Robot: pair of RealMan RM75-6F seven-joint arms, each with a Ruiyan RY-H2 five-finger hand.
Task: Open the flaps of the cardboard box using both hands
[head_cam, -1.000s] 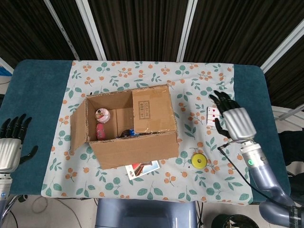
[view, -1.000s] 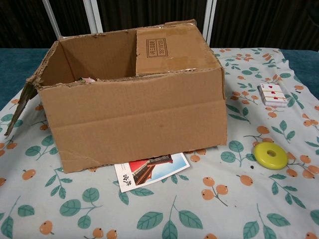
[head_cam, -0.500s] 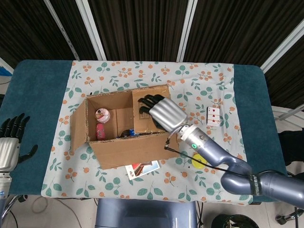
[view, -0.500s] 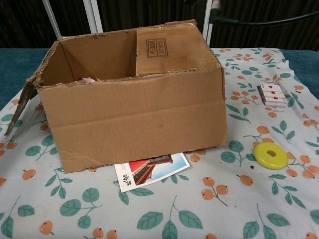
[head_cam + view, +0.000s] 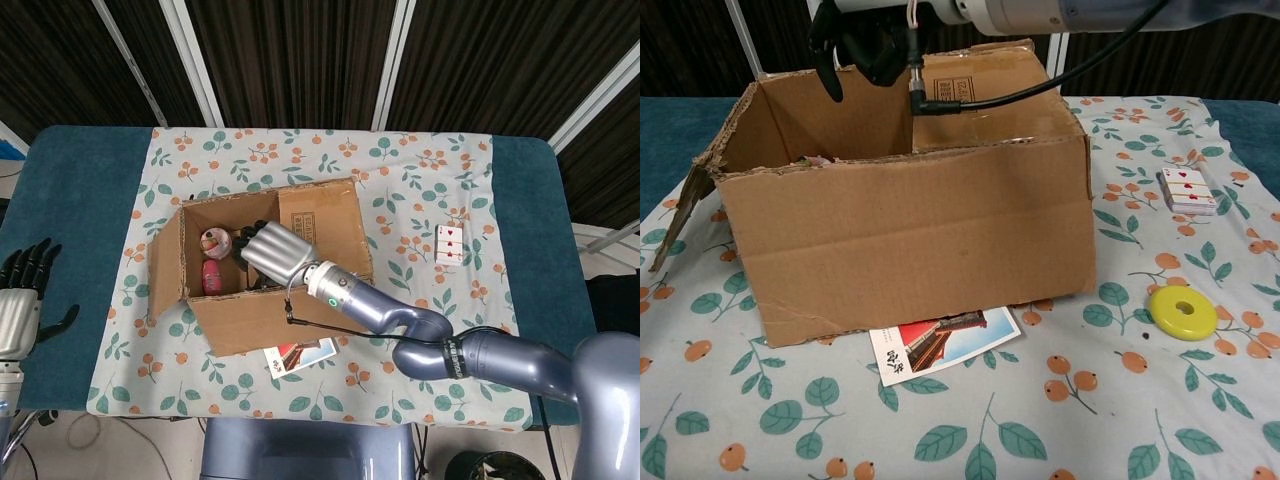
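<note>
The cardboard box (image 5: 280, 310) (image 5: 910, 230) stands mid-table on the floral cloth. Its right flap (image 5: 322, 228) (image 5: 985, 100) lies folded in over the right half of the top. The left flap (image 5: 162, 265) (image 5: 680, 220) hangs outward and down. My right hand (image 5: 270, 248) (image 5: 865, 40) hovers above the uncovered left half, by the folded flap's inner edge, fingers pointing left and curled, holding nothing. My left hand (image 5: 22, 300) is over the table's left end, fingers spread and empty; the chest view does not show it.
Pink toys (image 5: 212, 258) lie inside the box. A postcard (image 5: 300, 355) (image 5: 945, 340) sticks out from under its front edge. A pack of playing cards (image 5: 448, 243) (image 5: 1185, 190) and a yellow ring (image 5: 1182, 312) lie to the right. My right forearm (image 5: 400, 320) crosses the box's front right corner.
My right hand has swept left from beside the cards, over the folded flap, to above the box's uncovered half. The left hand has barely moved. The box flaps are unchanged.
</note>
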